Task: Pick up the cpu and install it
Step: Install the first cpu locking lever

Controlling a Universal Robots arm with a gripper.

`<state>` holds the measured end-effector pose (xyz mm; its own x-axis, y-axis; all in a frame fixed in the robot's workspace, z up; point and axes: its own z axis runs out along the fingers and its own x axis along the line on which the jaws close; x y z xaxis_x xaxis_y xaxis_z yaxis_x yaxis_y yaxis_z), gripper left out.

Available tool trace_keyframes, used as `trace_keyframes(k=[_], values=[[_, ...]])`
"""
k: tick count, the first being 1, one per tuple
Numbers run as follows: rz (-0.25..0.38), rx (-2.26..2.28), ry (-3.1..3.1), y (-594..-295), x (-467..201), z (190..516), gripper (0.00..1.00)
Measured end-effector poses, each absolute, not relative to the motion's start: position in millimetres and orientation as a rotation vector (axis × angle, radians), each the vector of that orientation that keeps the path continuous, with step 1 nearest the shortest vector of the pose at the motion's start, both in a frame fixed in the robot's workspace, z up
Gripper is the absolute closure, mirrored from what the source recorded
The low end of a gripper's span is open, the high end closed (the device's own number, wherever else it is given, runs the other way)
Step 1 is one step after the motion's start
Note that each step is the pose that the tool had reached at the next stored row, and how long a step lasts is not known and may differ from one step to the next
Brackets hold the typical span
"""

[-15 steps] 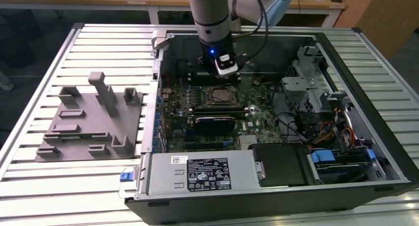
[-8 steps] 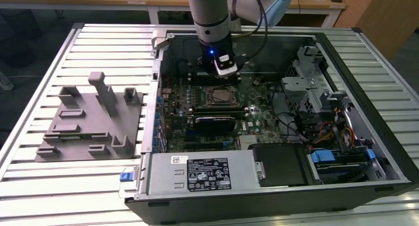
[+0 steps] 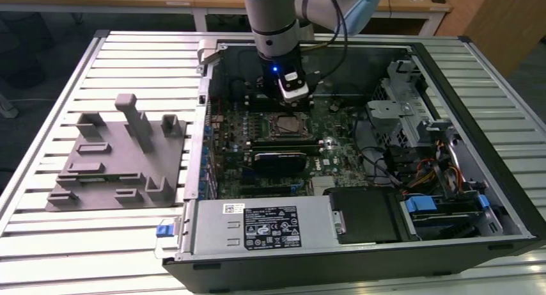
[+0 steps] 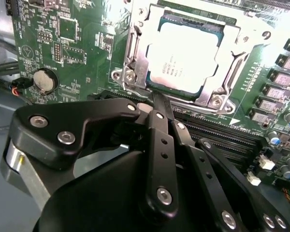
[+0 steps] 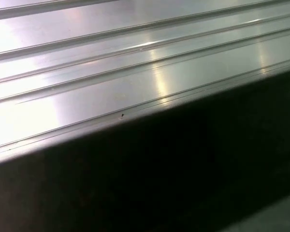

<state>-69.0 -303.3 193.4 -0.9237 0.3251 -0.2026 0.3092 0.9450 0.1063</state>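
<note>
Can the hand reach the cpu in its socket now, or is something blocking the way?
Probably yes. The hand sits right beside the cpu, whose silvery top lies bare inside the metal socket frame, and nothing stands between them in the second wrist view.

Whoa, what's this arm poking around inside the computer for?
It is fitting a processor chip. The arm's gripper hangs inside the open computer case, just beside the socket on the green motherboard. The cpu, with its pale silvery top, already lies flat in that socket's metal frame, and nothing is held between the jaws. A grey plastic tray sits on the table at the exterior view's left.
</note>
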Motion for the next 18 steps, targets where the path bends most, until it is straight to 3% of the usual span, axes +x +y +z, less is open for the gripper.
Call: trace_keyframes(k=[18], values=[[0.107,0.476,2.881,-303.2,-63.9,192.8,0.89]])
